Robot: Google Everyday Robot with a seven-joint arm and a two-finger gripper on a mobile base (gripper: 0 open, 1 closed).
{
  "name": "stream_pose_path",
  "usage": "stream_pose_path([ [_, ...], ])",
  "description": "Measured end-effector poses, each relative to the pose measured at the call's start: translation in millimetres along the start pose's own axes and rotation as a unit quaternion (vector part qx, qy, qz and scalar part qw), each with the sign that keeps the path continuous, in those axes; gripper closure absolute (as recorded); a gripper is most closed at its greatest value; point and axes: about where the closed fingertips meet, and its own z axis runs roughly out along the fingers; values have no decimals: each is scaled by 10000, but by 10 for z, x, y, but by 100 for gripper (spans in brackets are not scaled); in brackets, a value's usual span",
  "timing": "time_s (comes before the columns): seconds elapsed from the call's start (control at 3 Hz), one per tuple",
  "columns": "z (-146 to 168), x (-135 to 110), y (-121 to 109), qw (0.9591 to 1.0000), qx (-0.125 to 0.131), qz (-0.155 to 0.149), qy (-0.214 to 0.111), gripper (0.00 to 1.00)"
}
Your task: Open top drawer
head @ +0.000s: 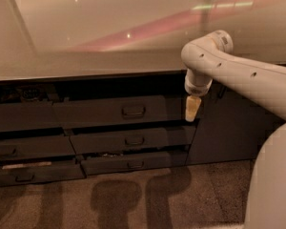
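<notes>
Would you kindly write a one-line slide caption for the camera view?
The gripper hangs by the right end of the top drawer, right of its loop handle, below the countertop.

Glossy pale countertop [86, 37], shallower middle drawer [109, 141] and bottom drawer [109, 163], left drawer stack [33, 149], perhaps carpeted floor [62, 206].

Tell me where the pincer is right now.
In the camera view the pincer hangs right of centre, just below the countertop edge, beside the right end of the top drawer, level with its handle.
</notes>
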Motion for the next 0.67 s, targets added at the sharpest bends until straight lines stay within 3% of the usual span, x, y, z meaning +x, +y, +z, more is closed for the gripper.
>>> stream_pose_path([
  [0.67,148,31,42,9999,-122,-3,63,0],
])
